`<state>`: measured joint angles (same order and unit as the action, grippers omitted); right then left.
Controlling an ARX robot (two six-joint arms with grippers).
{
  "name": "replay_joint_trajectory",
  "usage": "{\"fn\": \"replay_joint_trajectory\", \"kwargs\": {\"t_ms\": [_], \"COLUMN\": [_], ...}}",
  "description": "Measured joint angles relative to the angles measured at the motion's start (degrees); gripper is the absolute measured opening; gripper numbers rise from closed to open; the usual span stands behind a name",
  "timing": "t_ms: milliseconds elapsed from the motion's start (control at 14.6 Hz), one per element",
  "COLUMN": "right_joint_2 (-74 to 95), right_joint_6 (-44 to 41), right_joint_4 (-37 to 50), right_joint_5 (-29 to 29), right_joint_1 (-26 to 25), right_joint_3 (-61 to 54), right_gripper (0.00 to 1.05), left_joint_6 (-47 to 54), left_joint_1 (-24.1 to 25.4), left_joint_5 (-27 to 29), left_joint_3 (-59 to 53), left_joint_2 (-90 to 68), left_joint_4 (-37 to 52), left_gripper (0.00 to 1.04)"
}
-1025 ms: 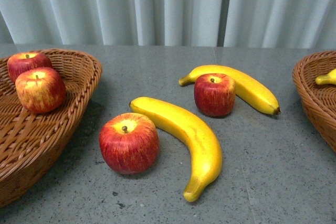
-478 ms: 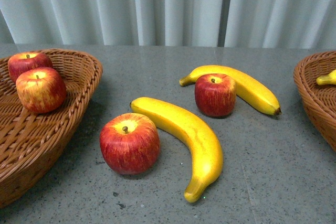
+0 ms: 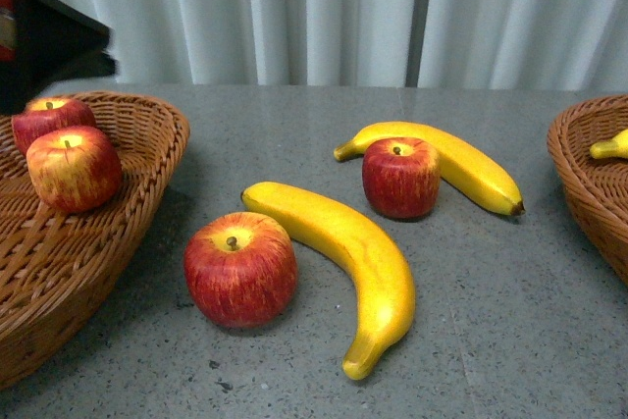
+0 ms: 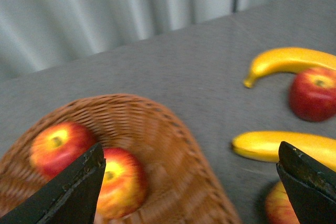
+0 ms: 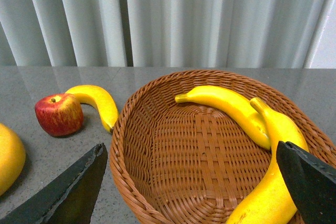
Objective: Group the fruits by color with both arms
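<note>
Left arm (image 3: 49, 36) newly in view above the left basket (image 3: 147, 144). Left gripper (image 4: 190, 153) is spread and empty, probably heading for the apple (image 3: 240, 270) just beside that basket. Right gripper (image 5: 190, 150) is spread too.

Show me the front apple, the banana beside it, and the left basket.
Front apple (image 3: 240, 287), front view: red side.
Banana (image 3: 358, 252), front view: mid-body.
Left basket (image 3: 175, 139), front view: woven rim.

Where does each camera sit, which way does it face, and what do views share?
Front: on the body, facing the table and curtain; a dark shape, likely the left arm, shows.
Left wrist: looks past the open left claw onto the left basket.
Right wrist: looks past the open right claw onto the right basket.
Shared: the far apple is in all three.
</note>
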<state>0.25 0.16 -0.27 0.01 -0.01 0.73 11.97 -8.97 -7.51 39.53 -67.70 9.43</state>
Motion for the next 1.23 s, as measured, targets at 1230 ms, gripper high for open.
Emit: {"fn": "replay_joint_trajectory", "kwargs": {"t_ms": [1230], "right_joint_2": [-0.02], "right_joint_6": [0.00], "right_joint_4": [0.00], "right_joint_5": [0.00], "right_joint_1": [0.00], "right_joint_3": [0.00], "right_gripper": [0.98], "left_joint_6": [12.83], "left_joint_1": [-12.81], "left_joint_5": [-8.09], "left_joint_3": [0.09], "left_joint_2": [-19.93], "left_joint_4": [0.26], "left_gripper": [0.98]}}
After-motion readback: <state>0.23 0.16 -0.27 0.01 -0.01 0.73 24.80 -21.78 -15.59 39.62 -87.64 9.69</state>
